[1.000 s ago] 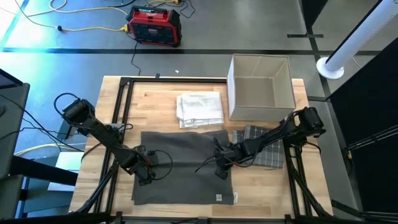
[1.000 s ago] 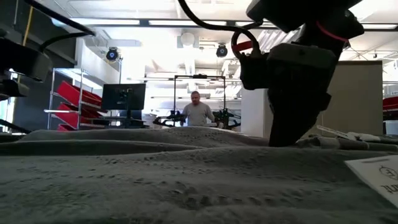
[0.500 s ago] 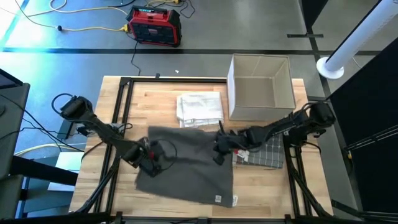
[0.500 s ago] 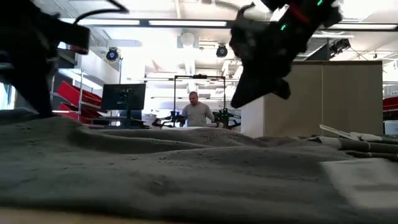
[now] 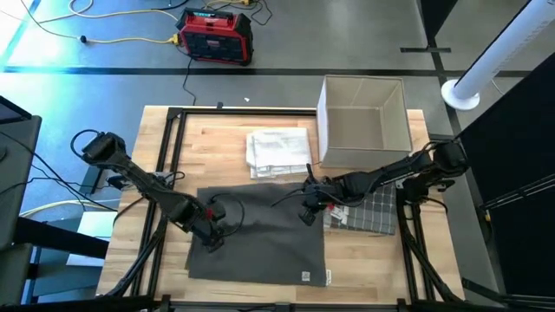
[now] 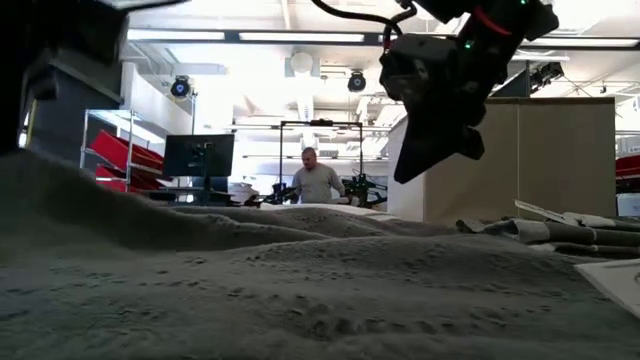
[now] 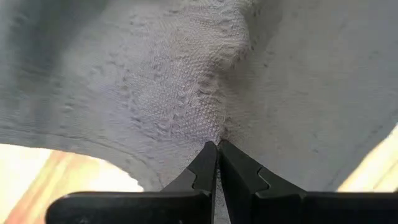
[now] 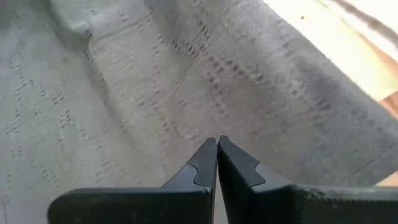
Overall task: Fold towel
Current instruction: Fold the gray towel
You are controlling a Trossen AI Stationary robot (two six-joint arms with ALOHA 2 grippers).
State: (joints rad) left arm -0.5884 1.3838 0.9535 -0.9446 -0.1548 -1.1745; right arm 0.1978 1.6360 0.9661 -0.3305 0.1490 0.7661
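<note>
A dark grey towel lies spread on the wooden table, with a white label near its front right corner. My left gripper is shut on the towel by its left side. My right gripper is shut and empty above it by its right side. In the low view the cloth rises toward the left, and the right gripper hangs above it. Both wrist views show shut fingertips against grey cloth. My left gripper pinches a gathered bump of the towel between its two fingertips, coming slanting down from the table's left. The cloth puckers up toward the tips, and the rest lies on the table. How many layers it has, I cannot tell. My right gripper hangs empty above the towel near its right edge, slanting down from the table's right. The cloth lies below the tips, and its near part stays on the table.
A folded white towel lies just beyond the grey one. A beige open box stands at the back right. A folded plaid cloth lies under the right arm. A person stands far off in the room.
Both grippers have gone up and toward the far edge, the left one drawing the held side of the towel with it. The left side of the towel lifted and pulled inward, and is still raised. The near edge with the label stayed where it was.
</note>
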